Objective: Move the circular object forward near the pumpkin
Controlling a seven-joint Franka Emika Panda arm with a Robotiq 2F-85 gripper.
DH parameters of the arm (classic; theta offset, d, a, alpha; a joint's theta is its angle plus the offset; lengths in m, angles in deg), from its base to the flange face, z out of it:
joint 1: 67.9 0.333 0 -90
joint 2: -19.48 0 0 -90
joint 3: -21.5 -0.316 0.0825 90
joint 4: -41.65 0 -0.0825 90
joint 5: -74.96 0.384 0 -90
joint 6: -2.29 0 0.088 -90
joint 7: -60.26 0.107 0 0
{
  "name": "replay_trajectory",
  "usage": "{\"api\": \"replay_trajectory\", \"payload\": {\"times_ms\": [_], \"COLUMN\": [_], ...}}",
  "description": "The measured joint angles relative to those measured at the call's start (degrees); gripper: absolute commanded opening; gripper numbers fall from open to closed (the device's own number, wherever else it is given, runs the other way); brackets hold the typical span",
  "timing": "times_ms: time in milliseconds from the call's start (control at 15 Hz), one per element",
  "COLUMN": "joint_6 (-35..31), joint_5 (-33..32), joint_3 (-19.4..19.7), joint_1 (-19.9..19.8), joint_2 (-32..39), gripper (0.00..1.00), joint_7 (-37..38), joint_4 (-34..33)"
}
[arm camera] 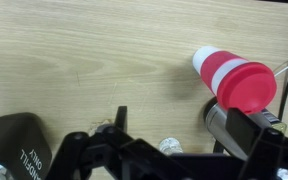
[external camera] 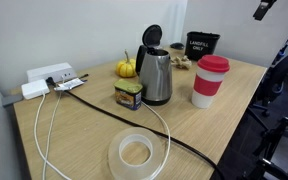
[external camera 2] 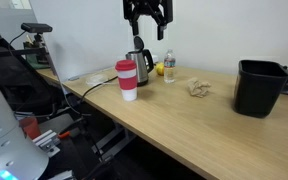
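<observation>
The circular object is a wide clear tape ring [external camera: 136, 153] lying flat at the near edge of the table in an exterior view. It partly shows in the wrist view. The small orange pumpkin [external camera: 126, 68] sits beyond it, next to the steel kettle [external camera: 156, 72], and also shows in both exterior views [external camera 2: 159, 69]. My gripper [external camera 2: 147, 30] hangs high above the table, open and empty, far from the ring. In the wrist view the open fingers [arm camera: 184, 150] frame the small bottle [arm camera: 229, 122] from above.
A red-lidded white cup [external camera: 210, 80] stands beside the kettle. A yellow-topped can [external camera: 129, 95] stands between the ring and the pumpkin. A black cable [external camera: 169, 140] runs past the ring. There are also a black bin [external camera 2: 259, 88], a small bottle [external camera 2: 169, 68], crumpled paper [external camera 2: 196, 88] and a power strip [external camera: 49, 80].
</observation>
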Motion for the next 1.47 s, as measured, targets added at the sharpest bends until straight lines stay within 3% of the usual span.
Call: {"api": "replay_trajectory", "payload": {"times_ms": [933,1467], "joint_6": [0.0,-1.3], "joint_5": [0.0,-0.9], "joint_3": [-0.3,-9.5], "joint_1": [0.0,4.4], "joint_2": [0.0,-0.5], "gripper": [1.0,1.0], "joint_7": [0.0,0.0], "joint_4": [0.0,-1.8]}}
